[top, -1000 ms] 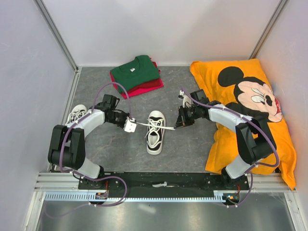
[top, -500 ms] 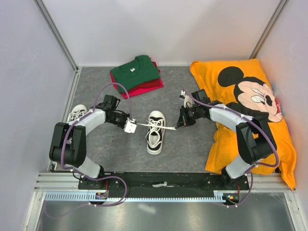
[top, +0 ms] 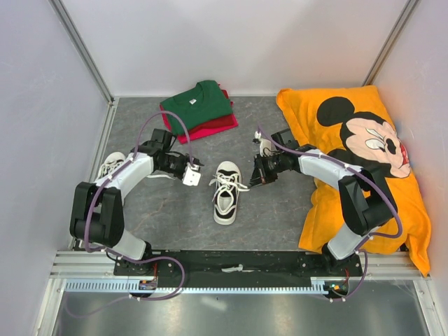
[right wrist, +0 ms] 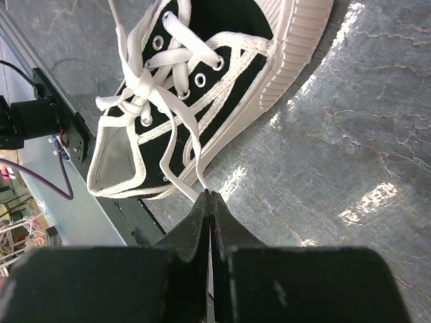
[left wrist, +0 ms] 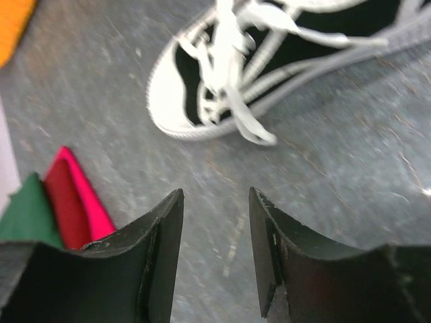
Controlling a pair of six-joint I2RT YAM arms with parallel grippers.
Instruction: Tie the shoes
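Pinching a white lace [right wrist: 200,171] between fingers pressed tight together, the right gripper [right wrist: 209,200] is hovering just right of one shoe [top: 225,192]. That shoe is lying mid-table [top: 280,224], heel toward the arm bases. On its other side, the left gripper [left wrist: 215,202] is hanging with jaws apart and nothing between them. A second shoe [top: 112,165] is resting by the left wall. Folded green and red shirts [top: 198,108] are lying at the back, with an orange Mickey Mouse cloth [top: 350,140] at right.

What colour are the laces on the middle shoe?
White laces, clearest in the right wrist view.
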